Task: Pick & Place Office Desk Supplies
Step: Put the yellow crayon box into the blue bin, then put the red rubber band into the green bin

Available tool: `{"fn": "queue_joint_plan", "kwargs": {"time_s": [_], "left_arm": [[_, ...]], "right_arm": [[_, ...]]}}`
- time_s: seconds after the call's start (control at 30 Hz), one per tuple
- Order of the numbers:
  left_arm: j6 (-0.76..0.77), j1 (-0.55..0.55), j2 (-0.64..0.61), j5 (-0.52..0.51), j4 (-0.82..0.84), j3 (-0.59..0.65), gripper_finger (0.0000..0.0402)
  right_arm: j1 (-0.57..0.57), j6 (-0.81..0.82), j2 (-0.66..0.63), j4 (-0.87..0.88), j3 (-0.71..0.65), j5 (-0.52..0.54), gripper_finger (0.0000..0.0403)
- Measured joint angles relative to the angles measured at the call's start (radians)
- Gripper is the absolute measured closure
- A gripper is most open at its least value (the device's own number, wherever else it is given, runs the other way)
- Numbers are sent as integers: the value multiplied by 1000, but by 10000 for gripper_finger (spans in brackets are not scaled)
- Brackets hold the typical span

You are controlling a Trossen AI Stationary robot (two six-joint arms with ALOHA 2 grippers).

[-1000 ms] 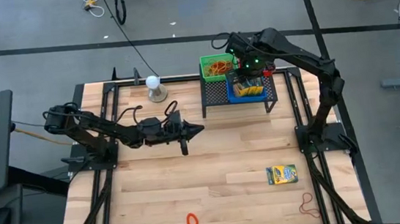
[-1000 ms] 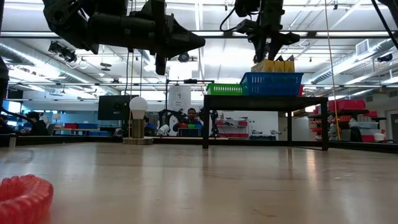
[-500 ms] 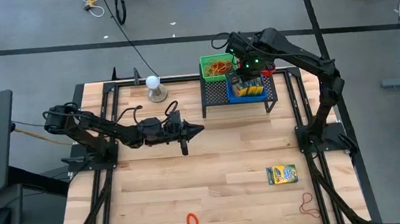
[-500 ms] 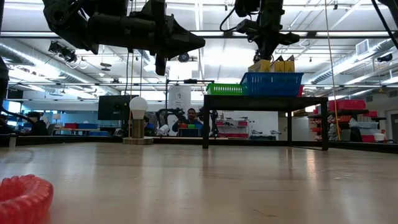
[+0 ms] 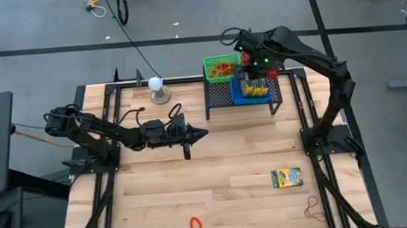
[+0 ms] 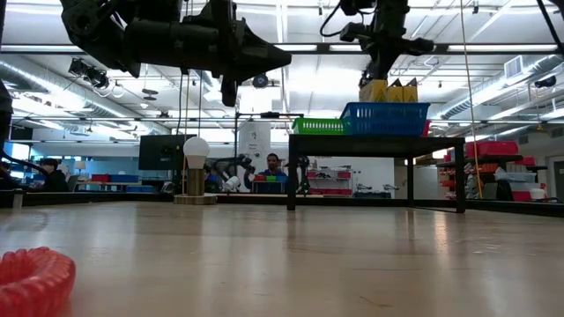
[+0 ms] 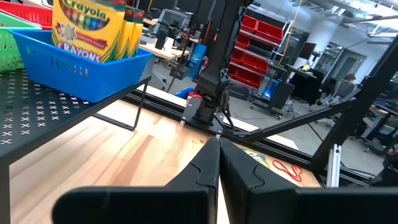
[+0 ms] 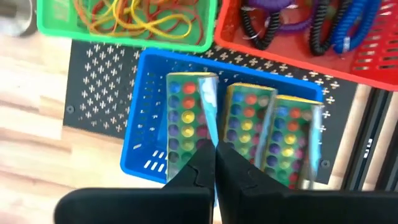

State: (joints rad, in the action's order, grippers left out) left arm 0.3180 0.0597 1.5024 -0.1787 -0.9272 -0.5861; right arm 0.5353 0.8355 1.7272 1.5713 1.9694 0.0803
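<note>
Three crayon boxes (image 8: 245, 124) stand in the blue basket (image 8: 144, 118); my right gripper (image 8: 215, 163) hangs closed and empty above them, my left gripper (image 5: 202, 133) closed over the desk (image 5: 224, 172).

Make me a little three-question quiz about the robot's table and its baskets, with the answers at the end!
1. True or false: the blue basket holds crayon boxes.
2. What lies in the green basket? A) rubber bands B) paper clips C) pencils
3. Fill in: on the bare table, the crayon box lying flat is nearer the ____ arm's side.

Extra look: the right claw is shut above the blue basket, holding nothing. The left claw is shut over the middle of the table.

Key: 1 true; 2 A, rubber bands; 3 right.
</note>
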Motion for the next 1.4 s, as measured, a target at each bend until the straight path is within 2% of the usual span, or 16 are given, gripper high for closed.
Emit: {"fn": "queue_joint_plan", "kwargs": {"time_s": [0.53,0.83,1.0,1.23,1.4], "left_arm": [[-7,0,0,0,29,0,391],[4,0,0,-1,28,0,391],[18,0,0,-2,28,0,391],[38,0,0,-2,32,0,391],[135,-11,0,3,92,0,390]], "right_arm": [[8,43,1,0,-1,2,394],[7,39,1,-1,-1,2,373],[7,36,1,0,-1,4,347],[8,-19,-14,-1,-1,32,299],[-29,-138,-78,0,0,23,301]]}}
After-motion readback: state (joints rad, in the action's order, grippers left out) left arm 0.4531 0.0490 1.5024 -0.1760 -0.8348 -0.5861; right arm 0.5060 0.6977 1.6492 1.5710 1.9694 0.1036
